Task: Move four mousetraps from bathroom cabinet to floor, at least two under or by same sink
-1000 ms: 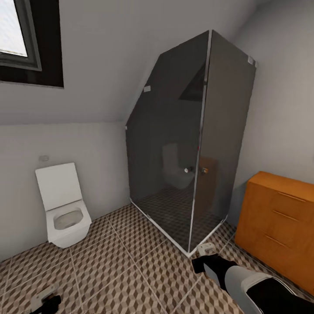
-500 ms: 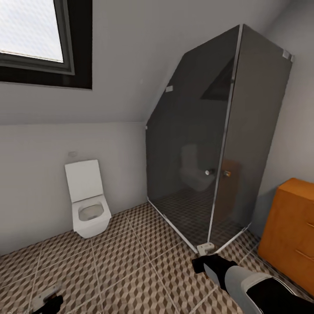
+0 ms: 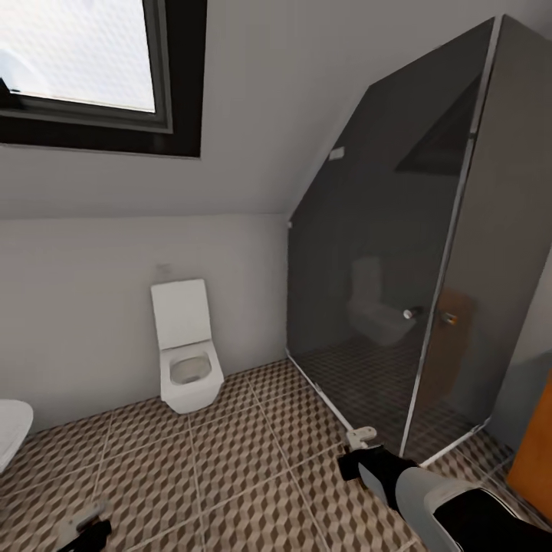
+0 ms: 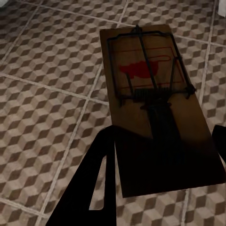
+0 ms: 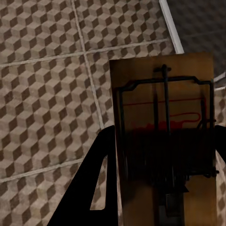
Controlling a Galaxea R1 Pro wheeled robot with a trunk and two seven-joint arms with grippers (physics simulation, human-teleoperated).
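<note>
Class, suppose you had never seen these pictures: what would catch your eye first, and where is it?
The dark glass shower enclosure dominates the right of the head view, with a white toilet against the back wall to its left and a bright window at upper left. In each wrist view a mousetrap is held over the cube-patterned bathroom floor.

The orange-brown wooden cabinet (image 3: 537, 452) is cut off at 4 o'clock, the glossy white sink (image 3: 11, 429) at 8 o'clock. Each flat tan wooden mousetrap (image 4: 155, 108) (image 5: 165, 141) hides its near end in shadow between black tool fingers (image 4: 89, 188).
</note>
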